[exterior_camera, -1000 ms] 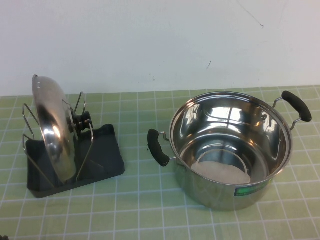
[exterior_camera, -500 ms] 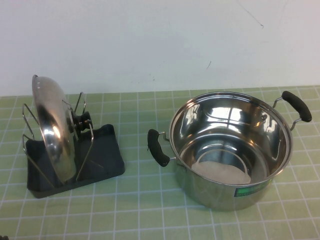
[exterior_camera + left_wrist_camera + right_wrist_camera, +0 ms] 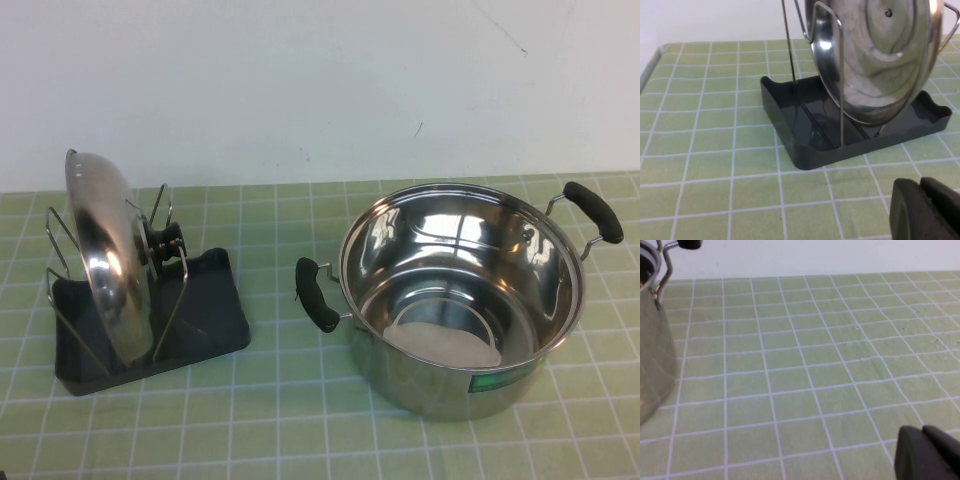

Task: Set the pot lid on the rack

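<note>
The shiny steel pot lid (image 3: 108, 260) stands on edge in the dark grey rack (image 3: 205, 310) at the left, held between its wire loops, its black knob (image 3: 166, 243) facing the pot. In the left wrist view the lid (image 3: 880, 55) stands in the rack (image 3: 805, 145). My left gripper (image 3: 921, 186) is shut and empty, low over the mat, a little way back from the rack. My right gripper (image 3: 923, 432) is shut and empty over bare mat, to the right of the pot. Neither gripper shows in the high view.
A steel pot (image 3: 460, 290) with two black handles stands open at the right; its side and a handle show in the right wrist view (image 3: 652, 340). A green checked mat (image 3: 280, 410) covers the table, with a white wall behind.
</note>
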Motion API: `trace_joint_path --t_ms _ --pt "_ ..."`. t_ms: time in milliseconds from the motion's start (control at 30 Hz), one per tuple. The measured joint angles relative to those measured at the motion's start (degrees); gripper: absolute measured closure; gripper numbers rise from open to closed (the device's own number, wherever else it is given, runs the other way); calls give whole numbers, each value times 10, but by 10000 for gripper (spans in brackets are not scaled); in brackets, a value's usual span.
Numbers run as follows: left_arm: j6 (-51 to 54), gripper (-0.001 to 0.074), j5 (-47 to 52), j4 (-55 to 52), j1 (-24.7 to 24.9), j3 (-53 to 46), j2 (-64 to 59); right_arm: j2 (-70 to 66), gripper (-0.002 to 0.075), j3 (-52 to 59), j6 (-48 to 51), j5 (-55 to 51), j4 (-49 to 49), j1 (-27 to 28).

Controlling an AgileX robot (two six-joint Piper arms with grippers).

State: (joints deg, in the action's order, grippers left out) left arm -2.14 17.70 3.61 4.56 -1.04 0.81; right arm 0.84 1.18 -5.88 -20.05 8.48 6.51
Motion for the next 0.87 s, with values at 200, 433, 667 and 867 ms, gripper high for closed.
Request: trace_joint_path --t_ms 200,433,667,867 --pt "0 736 0 0 -13 0 0 0 727 0 0 0 0 0" --pt "0 737 0 0 -13 0 0 0 727 0 0 0 0 0" --pt "0 736 0 0 -13 0 0 0 727 0 0 0 0 0" --pt "0 736 0 0 -13 0 0 0 727 0 0 0 0 0"
